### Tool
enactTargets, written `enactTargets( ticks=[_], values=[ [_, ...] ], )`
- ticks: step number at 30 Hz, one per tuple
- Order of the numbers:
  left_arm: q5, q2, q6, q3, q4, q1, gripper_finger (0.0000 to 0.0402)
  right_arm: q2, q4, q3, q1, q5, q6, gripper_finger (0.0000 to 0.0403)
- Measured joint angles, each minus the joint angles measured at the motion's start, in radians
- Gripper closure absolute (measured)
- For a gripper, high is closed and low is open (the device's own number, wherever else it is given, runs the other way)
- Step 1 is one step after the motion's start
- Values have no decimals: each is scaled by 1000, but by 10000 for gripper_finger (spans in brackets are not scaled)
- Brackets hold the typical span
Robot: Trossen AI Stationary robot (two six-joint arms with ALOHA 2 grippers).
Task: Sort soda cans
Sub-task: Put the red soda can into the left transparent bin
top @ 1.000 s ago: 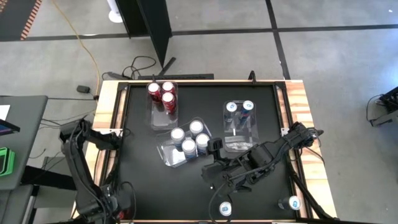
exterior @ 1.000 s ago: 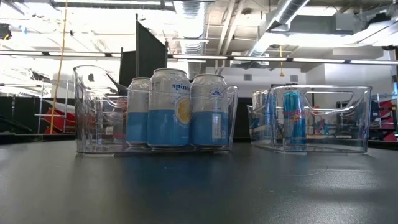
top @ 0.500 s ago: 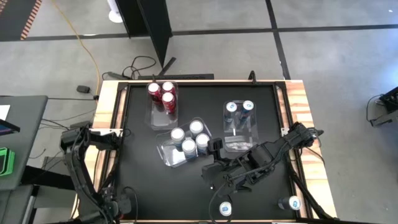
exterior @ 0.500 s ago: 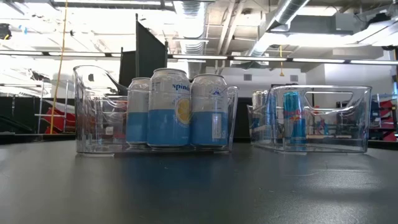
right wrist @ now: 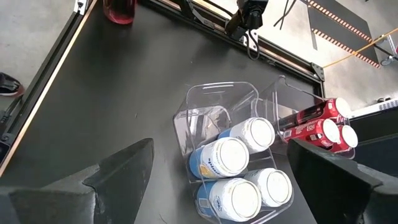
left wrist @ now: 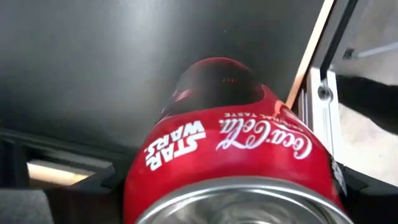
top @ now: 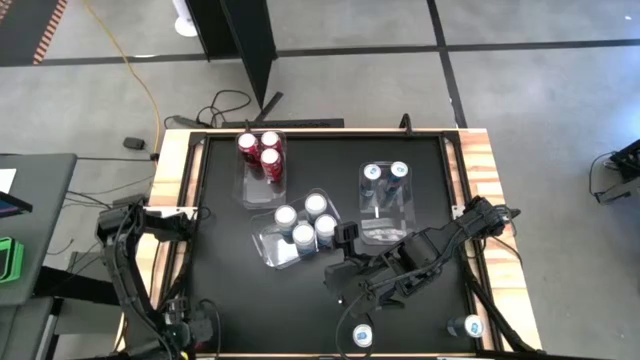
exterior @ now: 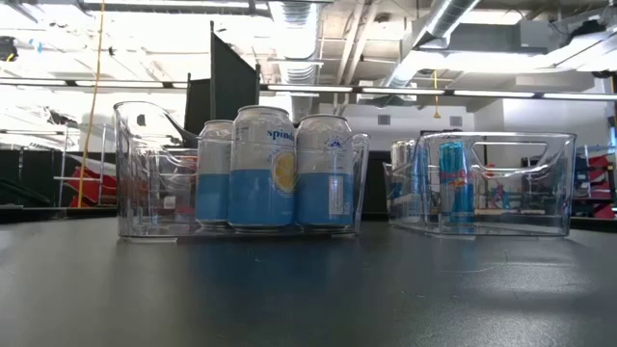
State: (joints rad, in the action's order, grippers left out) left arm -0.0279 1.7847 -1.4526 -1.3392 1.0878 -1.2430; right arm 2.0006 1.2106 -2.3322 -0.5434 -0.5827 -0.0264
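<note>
A red soda can [left wrist: 230, 155] fills the left wrist view, held between my left gripper's fingers at the table's near left corner. It also shows as a red can [right wrist: 119, 9] standing on the black table. My right gripper [right wrist: 227, 186] hangs open above the table's middle, beside the bin of silver-white cans [top: 300, 228], and holds nothing. Three red cans [top: 260, 152] stand in the far-left bin. Two dark blue cans [top: 385, 172] stand in the right bin. Two more blue cans [top: 362, 337] [top: 470, 326] stand loose near the front edge.
Three clear plastic bins [top: 385, 215] sit in the table's middle and far half. The table's raised wooden edge [top: 170, 200] runs close by the left arm. In the low view the silver-white bin [exterior: 241, 173] and the blue bin [exterior: 482, 183] stand side by side.
My left arm has sunk lower over the table's near left corner and then closed on the red can. My right arm and all the cans in the bins have kept their places.
</note>
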Motion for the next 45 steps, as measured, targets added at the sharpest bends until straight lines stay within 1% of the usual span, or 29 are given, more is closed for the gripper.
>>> enactTargets(
  ticks=[6, 12, 18, 24, 29, 33, 37, 40, 45],
  values=[
    [-70, 0, 17, -1, 55, 33, 108, 0, 0, 0, 0, 0, -1, 15],
    [-79, -11, 80, 2, 103, 95, 108, 0, 6, 0, -10, 0, -3, 15],
    [-99, -62, 168, 2, 175, 169, 108, 0, 12, 0, -36, 0, -3, 15],
    [-136, -156, 254, 2, 271, 250, 108, 0, 51, 0, -63, 0, -38, 15],
    [-217, -273, 290, 2, 365, 338, 108, 0, 68, 0, -92, 0, -55, 15],
    [-286, -379, 319, 2, 417, 441, 108, 0, 70, 0, -116, 0, -55, 15],
    [-346, -476, 332, 2, 465, 575, 108, 0, 70, 0, -141, 0, -55, 15],
    [-355, -542, 369, 1, 487, 701, 108, 0, 72, 0, -157, 0, -56, 15],
    [-355, -616, 518, 1, 484, 953, 108, 0, 100, 0, -179, -1, -98, 15]
  ],
)
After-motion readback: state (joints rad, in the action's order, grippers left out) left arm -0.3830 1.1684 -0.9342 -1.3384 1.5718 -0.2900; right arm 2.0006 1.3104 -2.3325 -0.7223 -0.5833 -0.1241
